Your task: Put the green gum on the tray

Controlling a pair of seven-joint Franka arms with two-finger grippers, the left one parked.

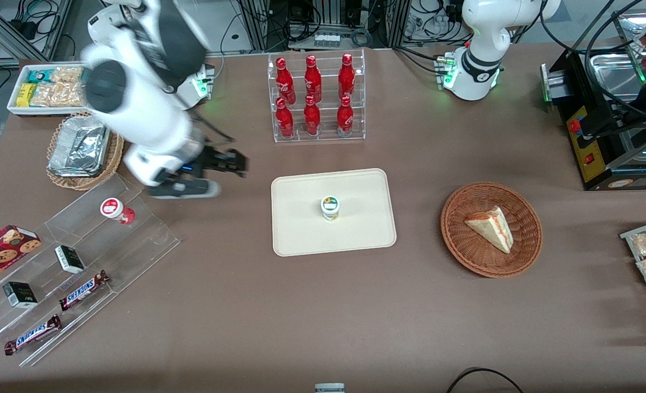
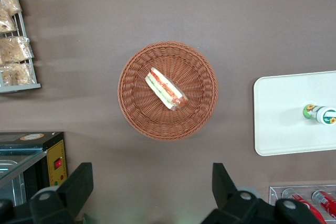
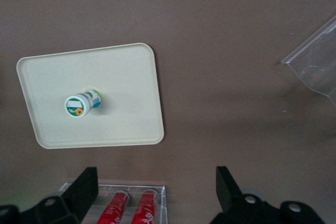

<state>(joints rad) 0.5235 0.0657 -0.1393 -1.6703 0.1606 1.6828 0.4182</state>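
Observation:
The green gum, a small white bottle with a green-rimmed lid, stands upright near the middle of the cream tray. It also shows in the right wrist view on the tray, and in the left wrist view on the tray. My right gripper hangs above the bare table toward the working arm's end, well apart from the tray. Its fingers are wide open and empty.
A clear rack of red bottles stands farther from the camera than the tray. A wicker basket with a sandwich lies toward the parked arm's end. A clear stepped shelf holds a red-lidded bottle, boxes and Snickers bars. A foil-lined basket and a snack bin sit near the working arm.

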